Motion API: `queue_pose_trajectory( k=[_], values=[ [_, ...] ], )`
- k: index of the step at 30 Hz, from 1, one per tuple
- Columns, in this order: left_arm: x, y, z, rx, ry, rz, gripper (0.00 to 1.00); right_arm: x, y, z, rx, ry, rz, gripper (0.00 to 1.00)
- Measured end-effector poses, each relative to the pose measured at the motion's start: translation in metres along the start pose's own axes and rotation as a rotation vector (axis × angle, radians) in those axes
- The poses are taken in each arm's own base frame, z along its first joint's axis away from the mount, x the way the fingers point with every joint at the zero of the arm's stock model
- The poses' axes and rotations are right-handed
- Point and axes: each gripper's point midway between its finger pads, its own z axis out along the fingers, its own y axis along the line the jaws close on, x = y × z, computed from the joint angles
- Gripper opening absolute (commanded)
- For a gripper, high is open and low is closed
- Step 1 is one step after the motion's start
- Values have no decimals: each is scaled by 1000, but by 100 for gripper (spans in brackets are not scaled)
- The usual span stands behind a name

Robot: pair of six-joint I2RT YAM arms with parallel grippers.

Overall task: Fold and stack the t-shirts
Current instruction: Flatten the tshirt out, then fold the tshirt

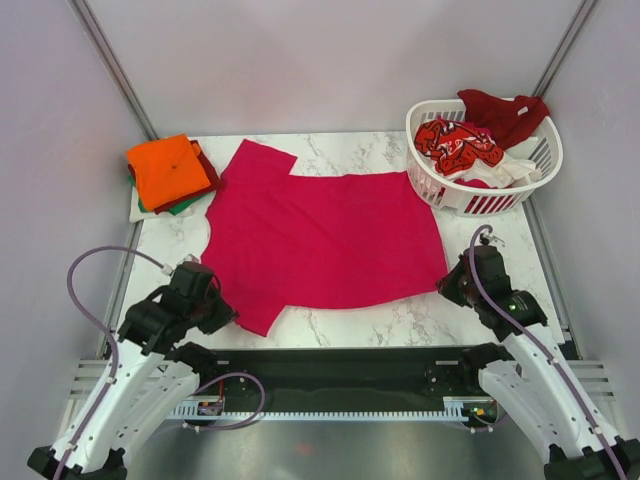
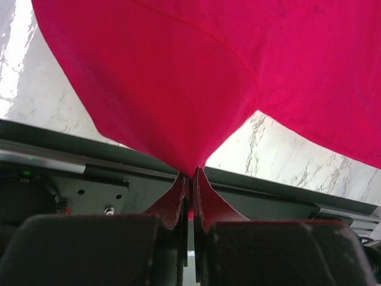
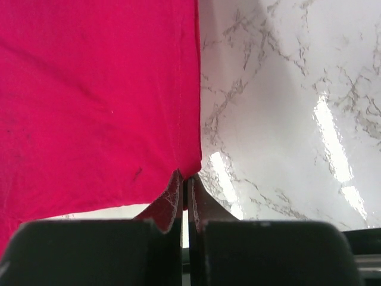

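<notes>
Marble table (image 1: pixel 400 318): magenta t-shirt (image 1: pixel 320 240) lay crosswise, left gripper (image 2: pixel 190 177) and right gripper (image 3: pixel 186 179) each clamped on a near corner

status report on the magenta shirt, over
Left gripper shut on near sleeve of magenta-red cloth t-shirt. Right gripper shut on its near hem corner. Shirt spread out, near side held up off marble table, unfolded. Nothing in the way.

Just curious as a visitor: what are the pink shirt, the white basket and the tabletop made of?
Pink shirt: soft matte cloth, probably cotton knit; it drapes and has a stitched hem. White basket: plastic, seemingly; smooth moulded slats. Tabletop: glossy marble pattern, grey veins and glare; stone or laminate, unclear.
</notes>
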Motion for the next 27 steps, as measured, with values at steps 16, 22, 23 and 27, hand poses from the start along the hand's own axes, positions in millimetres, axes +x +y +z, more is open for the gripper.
queue_pose_trajectory(
  k=[16, 22, 23, 27],
  values=[
    [-8, 6, -38, -67, 7, 62, 8, 40, -16, -2, 37, 172, -14, 0],
    [-34, -20, -24, -184, 73, 232, 15, 5, 7, 12, 73, 151, -66, 0],
    [-40, -28, -20, -191, 76, 254, 16, -1, 11, 17, 79, 145, -76, 0],
    [-71, -63, -1, -192, 60, 358, 16, -18, 24, 40, 105, 133, -103, 0]
  ],
)
